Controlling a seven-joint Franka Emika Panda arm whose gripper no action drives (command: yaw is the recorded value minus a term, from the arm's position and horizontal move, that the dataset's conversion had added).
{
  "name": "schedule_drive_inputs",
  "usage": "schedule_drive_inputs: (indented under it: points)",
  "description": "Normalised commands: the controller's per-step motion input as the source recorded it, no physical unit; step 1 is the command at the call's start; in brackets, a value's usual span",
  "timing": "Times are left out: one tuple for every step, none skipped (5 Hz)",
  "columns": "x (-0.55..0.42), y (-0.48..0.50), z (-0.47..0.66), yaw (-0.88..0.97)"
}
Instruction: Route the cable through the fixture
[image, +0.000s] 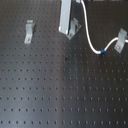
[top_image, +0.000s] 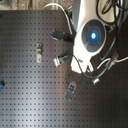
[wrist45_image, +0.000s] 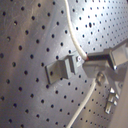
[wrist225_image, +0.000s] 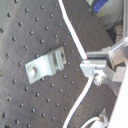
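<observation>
The white cable (image: 86, 36) drops from the top of the first exterior view, curves past the middle metal clip (image: 74, 27) and reaches the right clip (image: 120, 40); its blue band (image: 101, 51) sits at the low point of the curve. My gripper (image: 67, 31) hangs just beside the middle clip. In both wrist views the gripper (wrist45_image: 87, 58) (wrist225_image: 89, 64) is shut on the cable (wrist45_image: 74, 35) (wrist225_image: 71, 32), right next to that clip (wrist45_image: 62, 70) (wrist225_image: 45, 65). The cord lies beside the clip, not inside it.
A third clip (image: 30, 31) stands at the first exterior view's left on the black perforated board (image: 60, 90). In the second exterior view the arm (top_image: 92, 35) with its blue light covers the gripper; clips (top_image: 39, 51) (top_image: 71, 89) show around it.
</observation>
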Motion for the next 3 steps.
schedule_drive_inputs:
  points:
    - [-0.205, -0.239, 0.31, 0.17]
    - [-0.278, -0.103, 0.27, 0.47]
    - [-0.249, 0.069, 0.21, 0.61]
